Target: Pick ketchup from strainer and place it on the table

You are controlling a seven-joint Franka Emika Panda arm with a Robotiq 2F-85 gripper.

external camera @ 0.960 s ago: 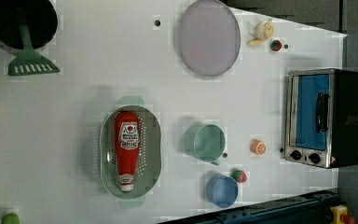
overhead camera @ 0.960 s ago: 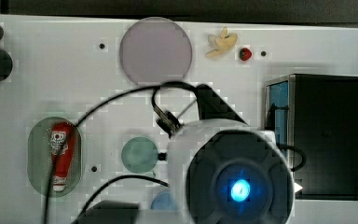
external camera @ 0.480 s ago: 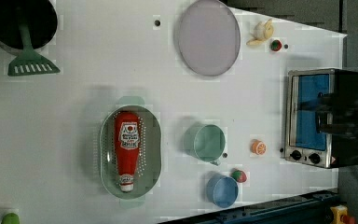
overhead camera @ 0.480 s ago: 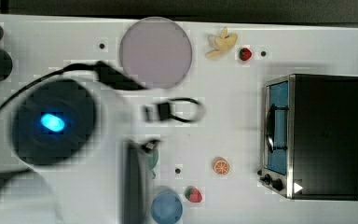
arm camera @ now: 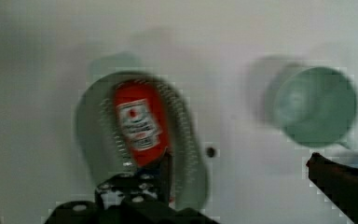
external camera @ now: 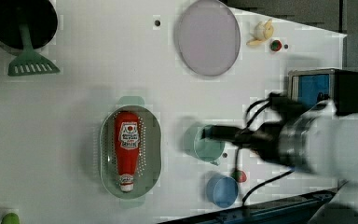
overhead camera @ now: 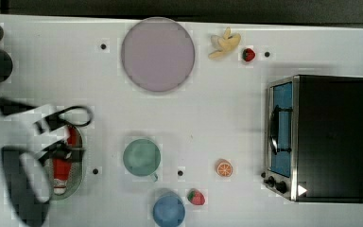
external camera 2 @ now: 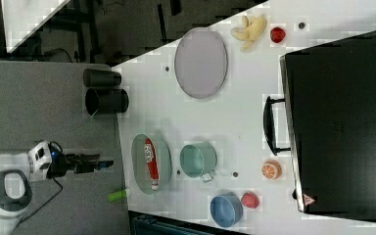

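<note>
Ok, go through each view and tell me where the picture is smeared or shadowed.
Top view: the arm is smeared with motion over the strainer. Left view: the arm is streaked, while the ketchup is crisp. Right view: mostly steady, with soft shadows beside the green cup. Wrist view: ketchup and strainer are blurred, and the claw fingers are dark.

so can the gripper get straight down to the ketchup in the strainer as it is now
Probably yes. The ketchup lies alone in the strainer, nothing on top of it. The gripper is open and apart from the bottle. The green cup stands clear to one side.
</note>
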